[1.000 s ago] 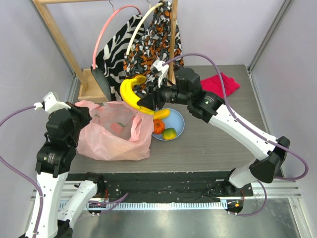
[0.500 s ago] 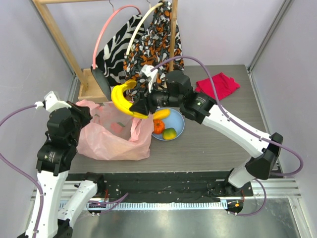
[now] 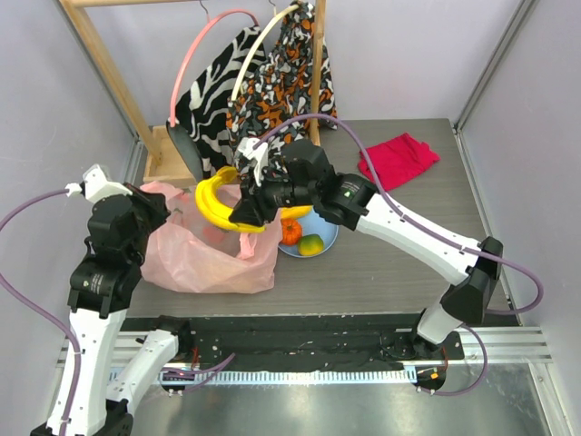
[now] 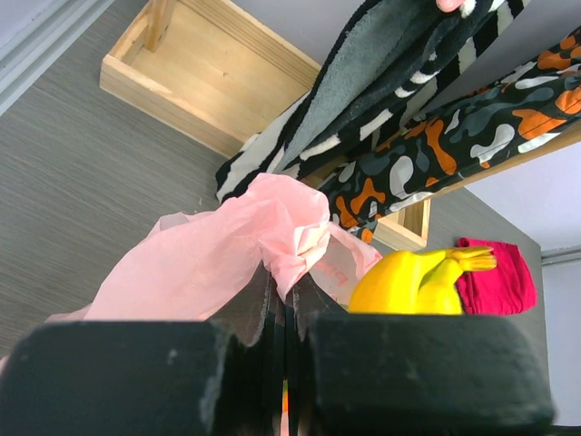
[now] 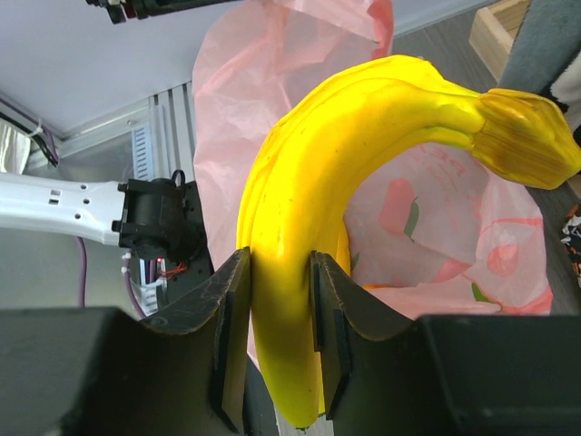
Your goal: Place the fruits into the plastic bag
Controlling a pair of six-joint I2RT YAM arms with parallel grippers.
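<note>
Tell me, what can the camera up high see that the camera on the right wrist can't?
Only the top view shows the blue plate with the orange and the green-yellow fruit on it, the red cloth and the clothes on hangers. Only the right wrist view shows, close up, the right gripper with its black fingers squeezing the bananas from both sides. Both show the yellow bananas held up, with the pink bag close by.
</note>
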